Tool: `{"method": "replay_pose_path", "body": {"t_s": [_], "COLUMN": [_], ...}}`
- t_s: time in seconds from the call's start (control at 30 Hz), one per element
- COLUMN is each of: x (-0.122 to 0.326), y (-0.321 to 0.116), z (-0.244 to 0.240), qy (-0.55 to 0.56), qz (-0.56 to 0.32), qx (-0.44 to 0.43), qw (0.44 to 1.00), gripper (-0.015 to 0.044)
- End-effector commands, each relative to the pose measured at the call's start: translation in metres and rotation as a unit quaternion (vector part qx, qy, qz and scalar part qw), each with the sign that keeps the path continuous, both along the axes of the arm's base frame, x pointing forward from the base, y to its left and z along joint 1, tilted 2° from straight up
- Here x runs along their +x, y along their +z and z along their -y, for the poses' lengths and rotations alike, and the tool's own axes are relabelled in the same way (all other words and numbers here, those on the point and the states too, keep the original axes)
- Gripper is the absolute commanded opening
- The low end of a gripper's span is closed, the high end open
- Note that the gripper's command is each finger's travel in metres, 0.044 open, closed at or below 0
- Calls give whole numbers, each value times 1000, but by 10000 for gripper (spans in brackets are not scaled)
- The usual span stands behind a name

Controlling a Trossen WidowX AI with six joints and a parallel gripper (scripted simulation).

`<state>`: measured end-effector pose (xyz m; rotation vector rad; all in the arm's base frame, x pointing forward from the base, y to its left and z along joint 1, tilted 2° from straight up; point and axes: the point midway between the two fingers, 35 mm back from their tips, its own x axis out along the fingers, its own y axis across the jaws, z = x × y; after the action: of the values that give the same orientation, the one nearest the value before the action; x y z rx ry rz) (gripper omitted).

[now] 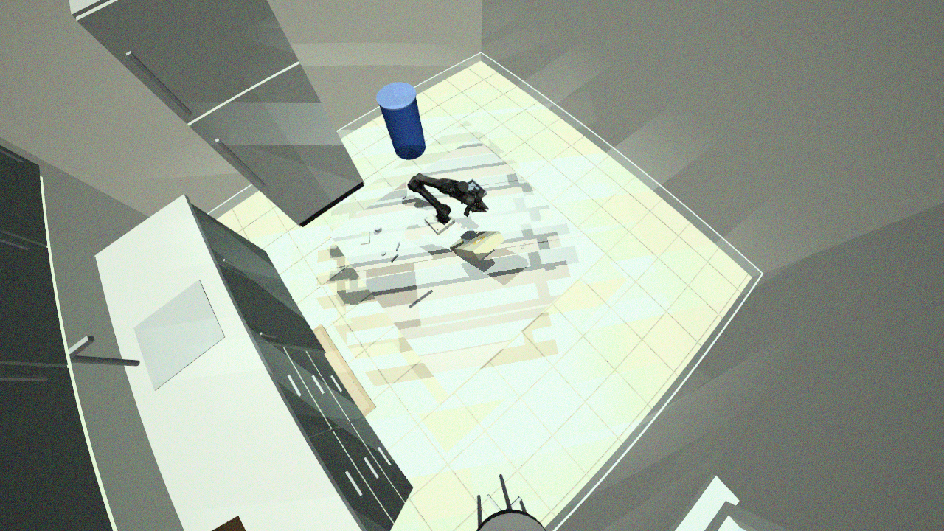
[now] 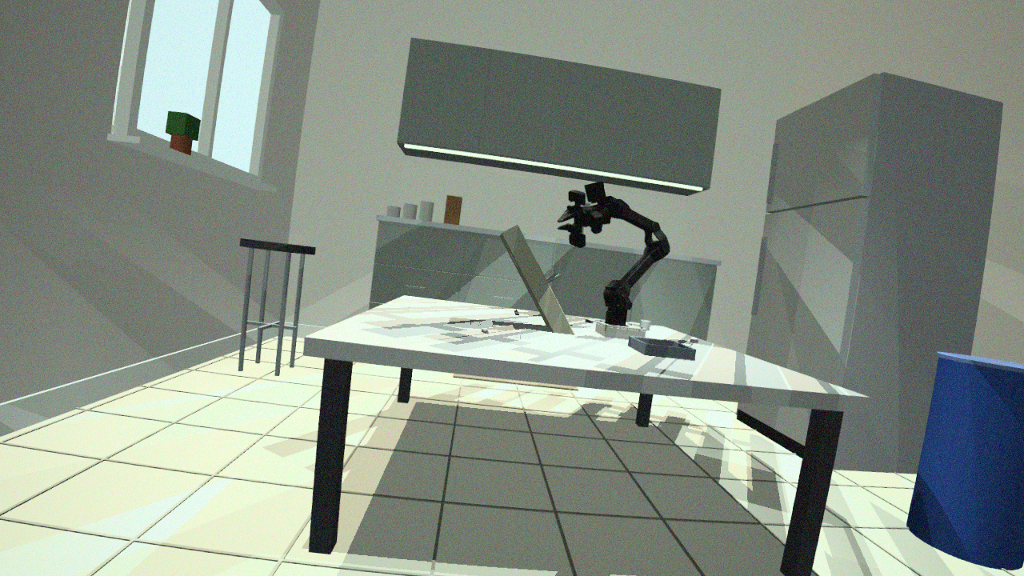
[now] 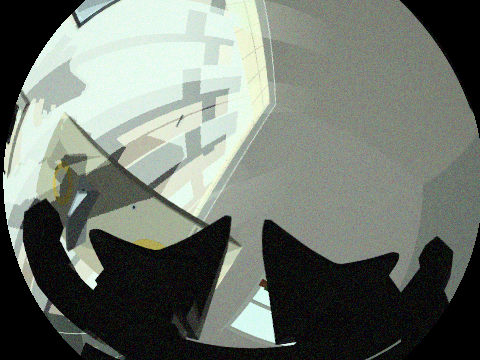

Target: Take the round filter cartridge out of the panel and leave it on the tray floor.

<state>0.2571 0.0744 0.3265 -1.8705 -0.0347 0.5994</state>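
Observation:
The beige service panel [image 1: 487,246] [image 2: 531,275] [image 3: 155,213] stands tilted on the table. In the wrist view it shows at lower left with a yellow ring [image 3: 149,244] partly behind a finger, another yellow ring, and a grey box-like part [image 3: 80,212] sticking out. The cartridge and its slots cannot be made out. My gripper [image 1: 480,208] [image 2: 559,225] [image 3: 247,224] is raised above the table near the panel, partly open, with a narrow gap and nothing between its fingers. The dark-rimmed tray [image 2: 660,350] [image 3: 81,23] is on the table; in the top view the arm partly covers it.
The robot base [image 2: 617,329] stands on the table [image 2: 430,349] between panel and tray. Small loose parts, one a grey piece [image 1: 377,229], lie beyond the base. A blue barrel [image 1: 403,128] [image 2: 966,458] stands on the floor off the tray side. A fridge [image 2: 823,214] is behind.

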Motion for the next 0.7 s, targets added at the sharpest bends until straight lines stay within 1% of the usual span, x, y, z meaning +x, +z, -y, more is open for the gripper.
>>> {"method": "replay_pose_path", "body": {"t_s": [0.0,0.07,0.13,0.47,0.67], "x": [9,7,4,4,11], "y": [-27,-40,-48,-49,-53], "z": [55,86,106,109,110], "qy": [-114,-175,-214,-219,-219], "qz": [-45,-71,-89,-91,-91], "qx": [-43,-64,-78,-79,-79], "qw": [992,980,970,968,968], "gripper": [100,100,100,100,100]}}
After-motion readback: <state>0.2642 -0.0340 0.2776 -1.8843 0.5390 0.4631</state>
